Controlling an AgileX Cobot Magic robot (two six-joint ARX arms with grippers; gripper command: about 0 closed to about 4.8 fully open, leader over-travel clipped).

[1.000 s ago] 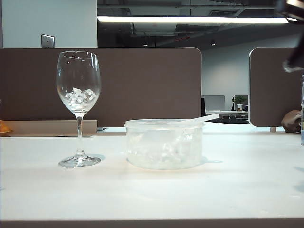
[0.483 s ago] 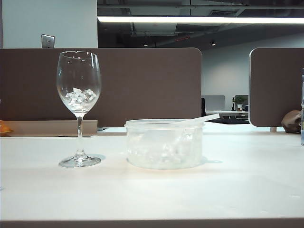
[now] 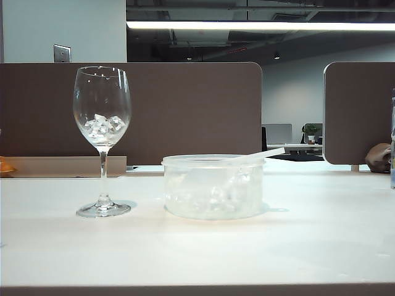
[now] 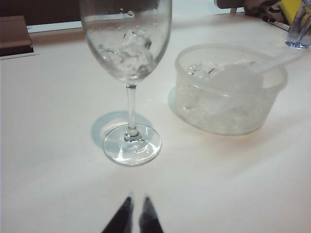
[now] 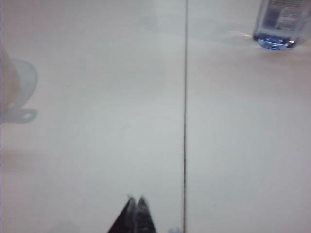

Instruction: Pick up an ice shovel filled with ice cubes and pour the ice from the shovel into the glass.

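The glass (image 3: 102,142) stands upright at the left, with ice cubes (image 3: 105,125) in its bowl. To its right stands a low round plastic tub (image 3: 213,187); the ice shovel lies in it, its handle (image 3: 260,153) sticking out over the rim. The left wrist view shows the glass (image 4: 127,53), its ice cubes (image 4: 132,47), the tub (image 4: 228,104) and the ice shovel (image 4: 239,76). My left gripper (image 4: 137,200) hangs shut and empty, short of the glass's foot. My right gripper (image 5: 135,199) is shut and empty over bare table. Neither gripper shows in the exterior view.
A clear water bottle (image 5: 277,22) stands far from my right gripper and also shows at the right edge (image 3: 392,145). A dark seam (image 5: 185,116) runs across the white table (image 3: 197,246). Brown partitions (image 3: 185,111) close off the back.
The right arm, dark and blurred at the exterior view's top right a second ago, has left that view. Glass, tub and shovel have not moved.
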